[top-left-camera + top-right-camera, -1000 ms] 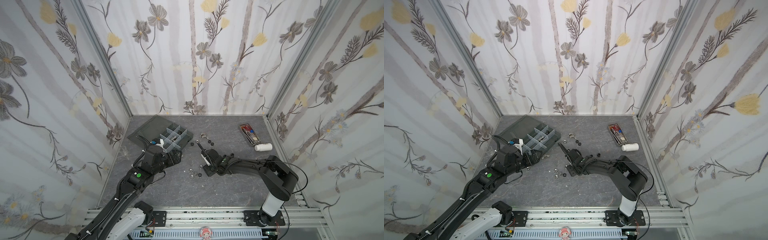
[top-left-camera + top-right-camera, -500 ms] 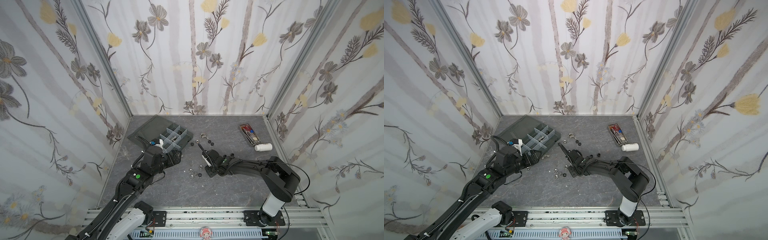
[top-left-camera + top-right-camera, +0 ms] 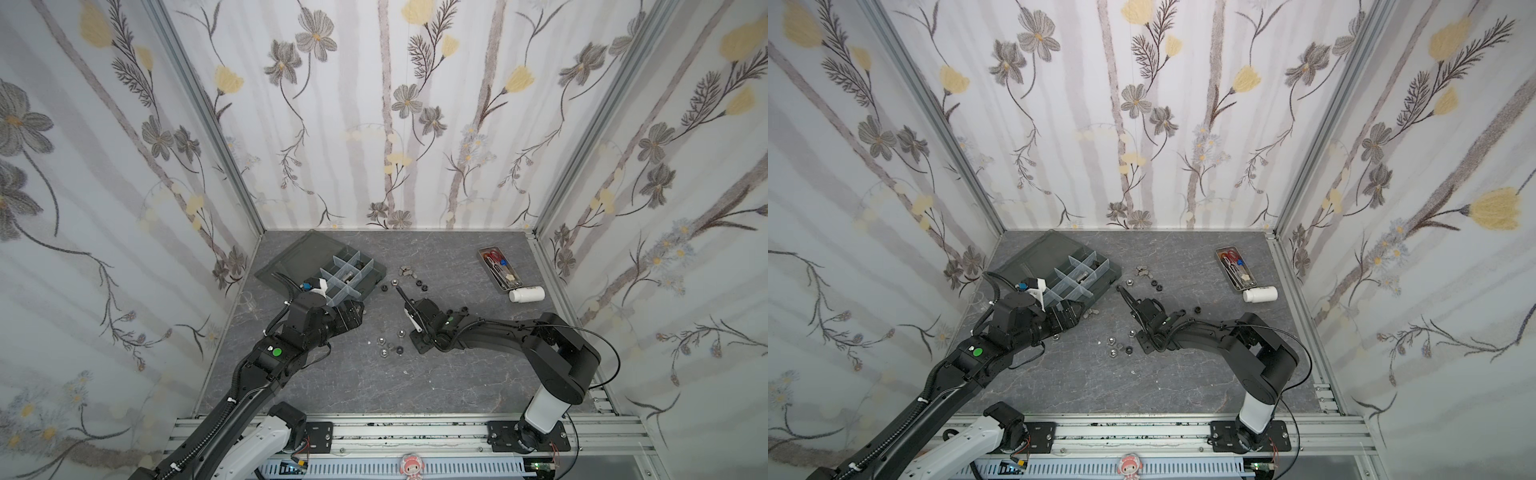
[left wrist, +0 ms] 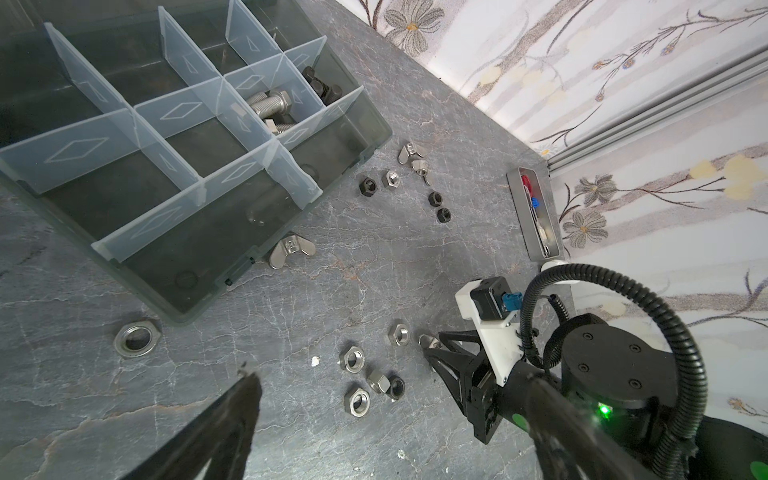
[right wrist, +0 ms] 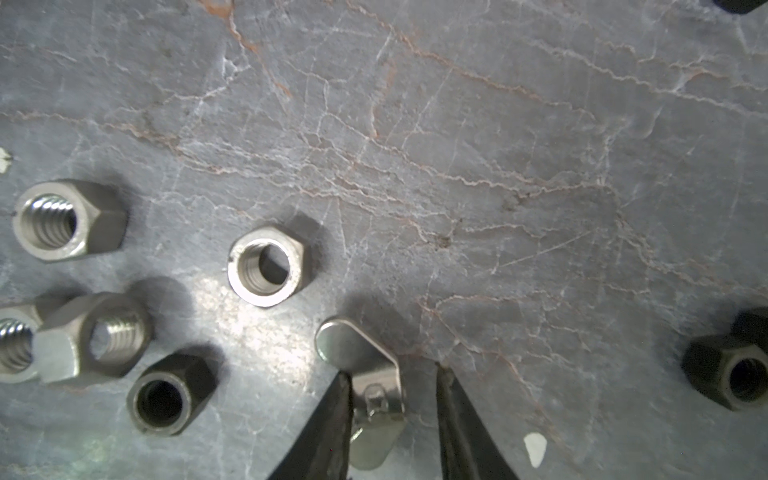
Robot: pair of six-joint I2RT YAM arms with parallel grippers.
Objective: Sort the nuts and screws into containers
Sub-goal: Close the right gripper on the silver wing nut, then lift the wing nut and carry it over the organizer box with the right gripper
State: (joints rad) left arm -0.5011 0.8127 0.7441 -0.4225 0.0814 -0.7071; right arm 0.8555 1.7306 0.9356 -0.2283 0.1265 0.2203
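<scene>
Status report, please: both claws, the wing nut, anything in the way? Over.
Left claw open, empty, near organizer box. Right claw straddles wing nut, one finger touching, not gripped. Silver hex nut close beside, outside claw.

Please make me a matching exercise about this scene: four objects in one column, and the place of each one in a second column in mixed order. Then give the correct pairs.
Things:
1. silver bolts
2. wing nut in the right wrist view
3. white bottle
4. red-handled scissors

Places:
A. inside the metal tray
B. between the fingers of the right tool
C. in a compartment of the organizer box
D. lying on its side beside the metal tray

Pairs: 1-C, 2-B, 3-D, 4-A
</scene>
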